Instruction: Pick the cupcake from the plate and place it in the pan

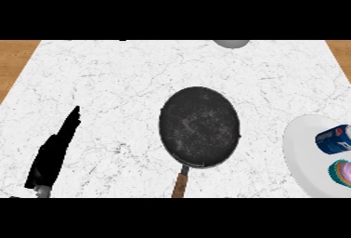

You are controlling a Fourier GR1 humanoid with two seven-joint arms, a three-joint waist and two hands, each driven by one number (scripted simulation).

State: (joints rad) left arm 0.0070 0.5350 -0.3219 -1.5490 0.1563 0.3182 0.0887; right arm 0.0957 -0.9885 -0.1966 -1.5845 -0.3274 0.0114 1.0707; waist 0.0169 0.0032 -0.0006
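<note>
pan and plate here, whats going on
Nothing is being handled yet. The left hand rests open at the lower left of the counter; the right hand is out of view. The pan sits empty mid-counter. The cupcake is on the plate at the right edge, beside a can.

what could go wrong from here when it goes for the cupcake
1. A blue can lies on the same white plate, right next to the cupcake; a hand reaching in could knock or grab it instead.
2. Plate and cupcake sit at the view's right edge, partly cut off, so the grasp may be poorly seen.
3. Only the left hand shows, far across the pan.
</note>
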